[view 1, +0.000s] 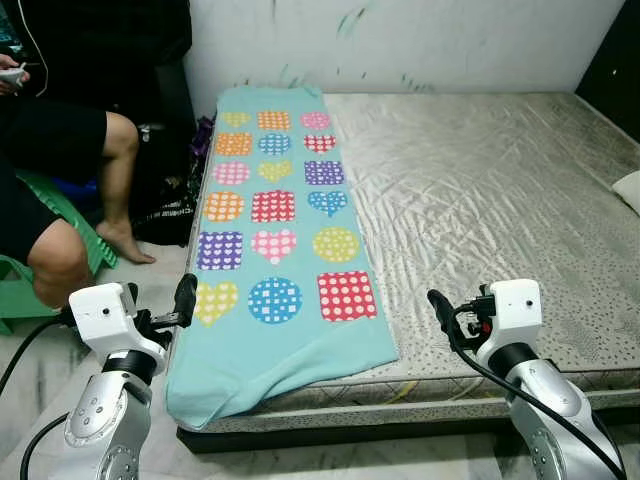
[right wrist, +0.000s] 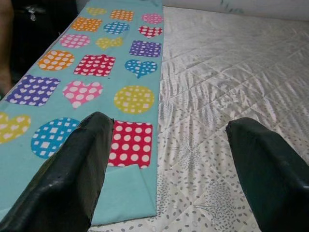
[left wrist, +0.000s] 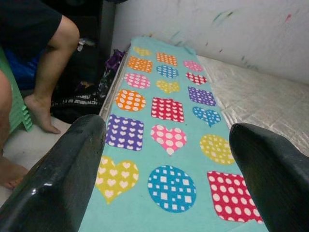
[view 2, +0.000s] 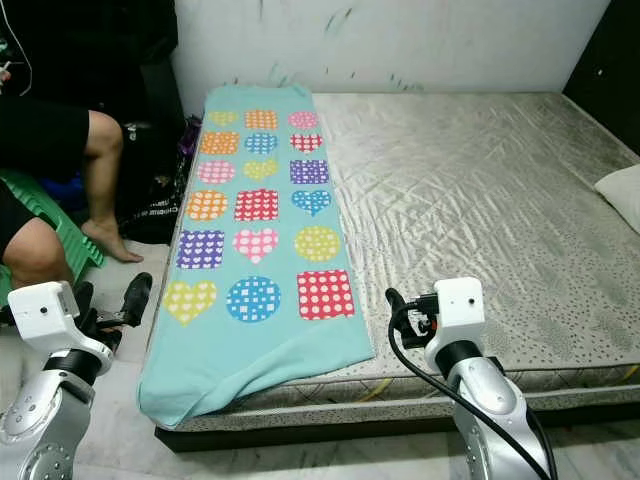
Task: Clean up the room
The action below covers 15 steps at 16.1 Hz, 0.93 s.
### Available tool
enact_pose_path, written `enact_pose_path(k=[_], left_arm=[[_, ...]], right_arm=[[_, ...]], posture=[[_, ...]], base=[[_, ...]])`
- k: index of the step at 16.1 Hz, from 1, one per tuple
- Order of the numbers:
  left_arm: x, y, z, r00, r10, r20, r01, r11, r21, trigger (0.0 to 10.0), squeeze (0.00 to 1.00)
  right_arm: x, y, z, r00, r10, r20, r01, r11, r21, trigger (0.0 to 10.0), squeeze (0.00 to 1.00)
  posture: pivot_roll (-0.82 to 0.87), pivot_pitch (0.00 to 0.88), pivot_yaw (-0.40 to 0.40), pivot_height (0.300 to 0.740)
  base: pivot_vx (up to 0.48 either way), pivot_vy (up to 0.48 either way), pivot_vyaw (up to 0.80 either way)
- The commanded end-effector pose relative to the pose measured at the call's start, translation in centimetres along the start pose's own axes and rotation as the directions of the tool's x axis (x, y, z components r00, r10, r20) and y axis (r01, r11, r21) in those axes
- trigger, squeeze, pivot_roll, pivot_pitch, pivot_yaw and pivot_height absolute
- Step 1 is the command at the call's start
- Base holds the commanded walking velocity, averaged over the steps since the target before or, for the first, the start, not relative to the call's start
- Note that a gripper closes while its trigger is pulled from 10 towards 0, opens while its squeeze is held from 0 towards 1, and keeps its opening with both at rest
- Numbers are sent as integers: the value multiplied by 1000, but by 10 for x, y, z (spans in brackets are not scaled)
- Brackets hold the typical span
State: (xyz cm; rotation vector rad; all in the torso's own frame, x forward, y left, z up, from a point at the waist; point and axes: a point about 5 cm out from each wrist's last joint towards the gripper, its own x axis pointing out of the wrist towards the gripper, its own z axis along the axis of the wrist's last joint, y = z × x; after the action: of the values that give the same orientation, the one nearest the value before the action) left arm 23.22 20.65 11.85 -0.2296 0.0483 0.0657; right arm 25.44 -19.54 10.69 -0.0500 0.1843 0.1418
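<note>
A teal blanket [view 1: 280, 250] printed with coloured hearts, squares and circles lies lengthwise along the left side of a grey quilted mattress [view 1: 480, 190]. Its near end droops over the bed's front left corner, and its near right corner is folded over on top. My left gripper [left wrist: 166, 130] is open and empty, held high just off the bed's front left corner and pointing along the blanket [left wrist: 169, 111]. Over the mattress's front edge my right gripper [right wrist: 169, 123] is open too, with the blanket's right edge [right wrist: 130, 96] ahead of it and nothing between its fingers.
A person sits at the left on a green stool [view 1: 60, 215], bare legs [view 1: 110, 190] close to the bed, holding a controller [view 1: 12, 75]. A dark bag [view 1: 175, 210] lies between them and the bed. A pillow [view 2: 625, 190] sits at the right edge. A white wall backs the bed.
</note>
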Motion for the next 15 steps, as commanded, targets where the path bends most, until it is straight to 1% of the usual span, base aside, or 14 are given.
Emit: enact_pose_path(k=[1, 3, 4, 6, 9, 13, 15], left_arm=[[-2, -2, 3, 1000, -6, 5, 6, 1000, 4, 10000, 0], [-2, -2, 4, 1000, -6, 3, 6, 1000, 2, 10000, 0], [-2, -3, 4, 1000, -3, 4, 3, 1000, 1, 10000, 0], [-1, -1, 5, 999, 36, 10, -36, 999, 18, 10000, 0], [0, 2, 5, 998, 65, 8, -65, 998, 14, 10000, 0], [1, 2, 5, 998, 56, 8, -56, 998, 4, 10000, 0], [0, 1, 5, 998, 61, 7, -61, 998, 1, 10000, 0]], right_arm=[[-2, 4, 3, 1000, 9, 8, -9, 1000, 0, 10000, 0], [-2, 5, 3, 1000, 15, 5, -15, 1000, 1, 10000, 0], [-2, 5, 3, 1000, 22, 6, -23, 1000, 2, 10000, 0], [-2, 5, 3, 1000, 28, 8, -28, 1000, -3, 10000, 0], [0, 5, 3, 1000, 28, 6, -28, 1000, -8, 10000, 0], [3, 3, 5, 999, 31, 11, -31, 999, -20, 10000, 0], [3, 3, 5, 999, 38, 11, -38, 999, -26, 10000, 0]], posture=[[-63, 88, -17, 736], [-62, 89, -17, 722], [-61, 89, -18, 702], [-59, 88, -19, 687], [-59, 85, -20, 687], [-58, 82, -25, 687], [-59, 82, -27, 678]], base=[[0, 0, 0], [0, 0, 0], [0, 0, 0], [0, 0, 0], [0, 0, 0], [0, 0, 0], [0, 0, 0]])
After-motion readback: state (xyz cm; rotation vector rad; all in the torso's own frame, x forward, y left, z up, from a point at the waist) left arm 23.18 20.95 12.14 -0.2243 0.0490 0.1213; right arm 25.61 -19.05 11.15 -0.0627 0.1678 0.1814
